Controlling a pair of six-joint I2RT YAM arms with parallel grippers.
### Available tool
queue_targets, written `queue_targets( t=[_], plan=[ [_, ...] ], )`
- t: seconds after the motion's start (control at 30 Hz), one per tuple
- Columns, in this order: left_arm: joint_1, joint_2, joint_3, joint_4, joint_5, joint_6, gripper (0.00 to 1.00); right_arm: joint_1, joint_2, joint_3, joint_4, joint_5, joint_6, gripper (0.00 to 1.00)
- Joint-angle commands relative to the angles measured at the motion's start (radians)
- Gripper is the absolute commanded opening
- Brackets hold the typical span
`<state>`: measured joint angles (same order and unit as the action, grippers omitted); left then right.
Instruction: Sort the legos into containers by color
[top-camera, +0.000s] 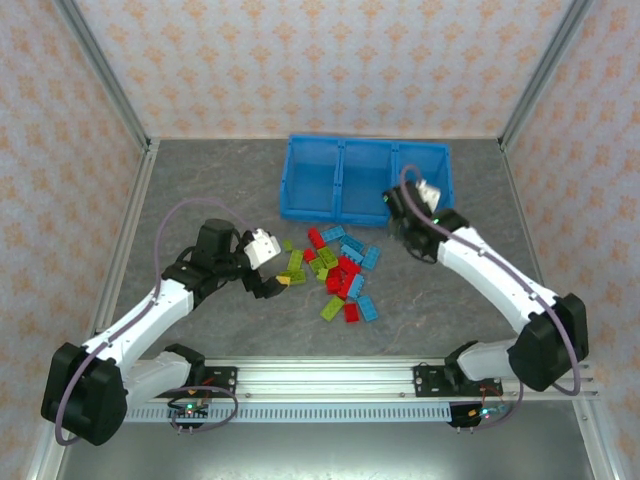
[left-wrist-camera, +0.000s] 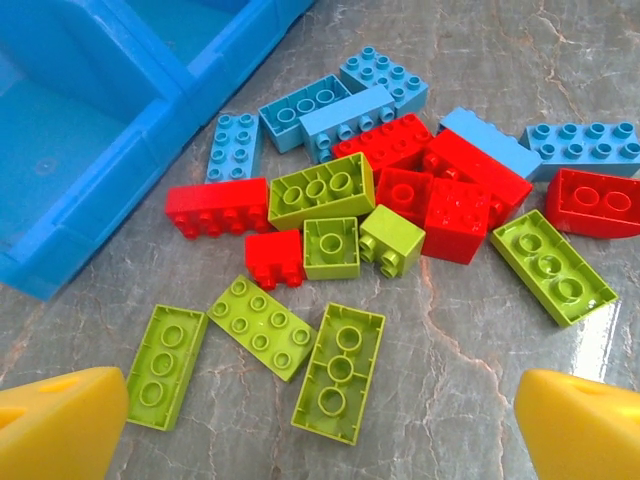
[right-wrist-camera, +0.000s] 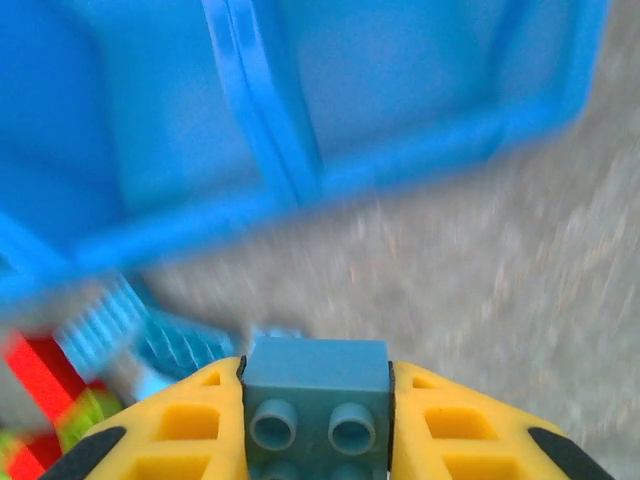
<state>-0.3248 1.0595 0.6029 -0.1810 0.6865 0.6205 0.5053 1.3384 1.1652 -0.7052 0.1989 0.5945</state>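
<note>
A pile of red, yellow-green and light blue legos (top-camera: 340, 270) lies on the grey table in front of the bright blue bin (top-camera: 365, 178) with three containers side by side. My left gripper (top-camera: 272, 272) hovers open at the pile's left edge. In the left wrist view its yellow fingertips (left-wrist-camera: 55, 425) stand wide apart, with an upturned yellow-green brick (left-wrist-camera: 338, 372) on the table between them. My right gripper (right-wrist-camera: 315, 410) is shut on a light blue brick (right-wrist-camera: 315, 375). It hangs in front of the bin's right container (top-camera: 425, 175), near the front wall.
Wallpapered walls and metal corner posts (top-camera: 105, 75) enclose the table. A metal rail (top-camera: 320, 375) with the arm bases runs along the near edge. Bare table lies left of the bin and right of the pile.
</note>
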Motion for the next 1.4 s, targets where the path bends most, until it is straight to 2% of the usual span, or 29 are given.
queue_targets(
  t=[0.0,0.2,0.3,0.43,0.53,0.63,0.83,0.93,1.07,1.13,1.27,1.37],
  plan=[
    [-0.008,0.024,0.019,0.053,-0.019,-0.029,1.0,-0.121,0.094,0.136,0.026,0.097,-0.123,0.28],
    [-0.022,0.025,0.032,0.041,-0.086,-0.095,1.0,-0.276,0.415,0.381,0.104,-0.05,-0.17,0.29],
    [-0.023,0.022,0.034,0.043,-0.133,-0.125,1.0,-0.307,0.583,0.522,0.083,-0.128,-0.171,0.29],
    [-0.023,0.029,0.041,0.049,-0.199,-0.171,0.99,-0.325,0.703,0.603,0.067,-0.151,-0.126,0.32],
    [-0.023,0.045,0.068,0.026,-0.244,-0.21,1.0,-0.348,0.729,0.596,0.065,-0.187,-0.076,0.4],
    [-0.023,0.043,0.081,0.01,-0.24,-0.186,1.0,-0.35,0.713,0.597,0.042,-0.193,-0.081,0.48],
    [-0.023,0.021,0.064,0.018,-0.231,-0.158,1.0,-0.35,0.577,0.564,-0.013,-0.196,-0.087,0.49],
    [-0.023,0.01,0.056,0.01,-0.225,-0.132,1.0,-0.34,0.427,0.444,0.004,-0.245,-0.042,0.48],
    [-0.023,-0.001,0.047,0.007,-0.221,-0.103,1.0,-0.251,0.192,0.194,0.062,-0.255,0.019,0.48],
    [-0.023,0.002,0.046,0.01,-0.215,-0.099,1.0,-0.198,0.123,0.106,0.038,-0.25,0.039,0.49],
    [-0.023,0.015,0.046,0.022,-0.201,-0.099,1.0,-0.101,0.062,0.009,-0.005,-0.282,0.103,0.49],
    [-0.023,0.031,0.05,0.024,-0.194,-0.099,1.0,-0.033,0.091,-0.028,0.011,-0.338,0.131,0.49]
  ],
)
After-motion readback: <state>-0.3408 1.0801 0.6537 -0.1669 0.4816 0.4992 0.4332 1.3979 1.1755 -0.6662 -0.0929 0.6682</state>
